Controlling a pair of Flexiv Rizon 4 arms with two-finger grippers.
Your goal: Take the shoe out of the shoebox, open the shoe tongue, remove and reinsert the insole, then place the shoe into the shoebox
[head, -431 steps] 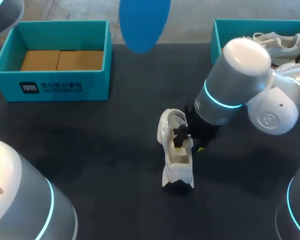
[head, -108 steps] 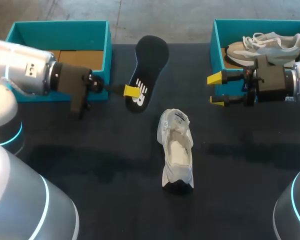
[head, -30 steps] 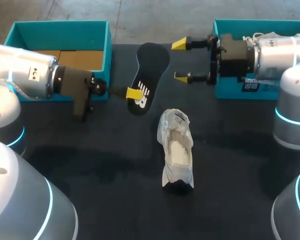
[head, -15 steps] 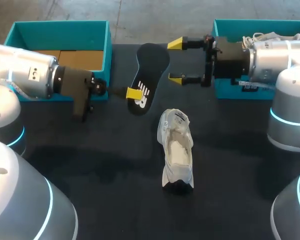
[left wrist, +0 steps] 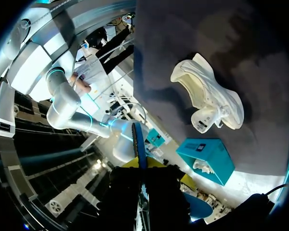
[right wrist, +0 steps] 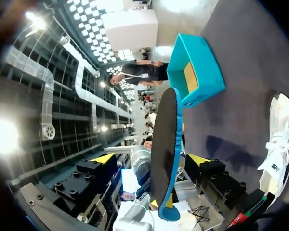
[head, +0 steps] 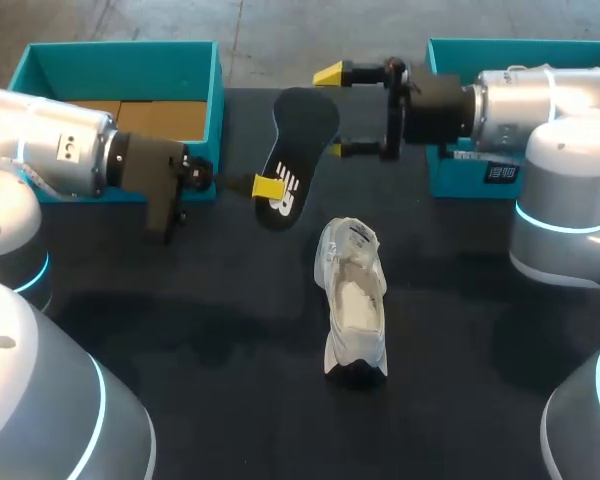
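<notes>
1. The left end effector (head: 267, 187) is pinched on the black insole (head: 298, 135) near its heel end. In the head view one yellow fingertip lies flat against the printed face. The left wrist view shows the insole edge-on, rising from between the closed fingers.
2. The insole is held off the bench (head: 200, 300), tilted, with its toe end pointing away toward the far edge.
3. The right end effector (head: 333, 112) comes in from the right, level with that toe end, its fingers spread wide. In the head view one yellow tip sits beyond the toe end and the other beside the insole's right edge.
4. The right wrist view shows the insole standing edge-on in the gap. There is clear space between it and each yellow tip, so neither finger touches it.
5. The white shoe (head: 354, 300) stands alone on the bench, nearer than both end effectors, toe toward the far edge and its opening facing up.
6. A teal shoebox (head: 120, 170) with brown cardboard inside sits at the far left, behind the left arm.
7. A second teal shoebox (head: 450, 180) sits at the far right, largely hidden by the right arm.
</notes>
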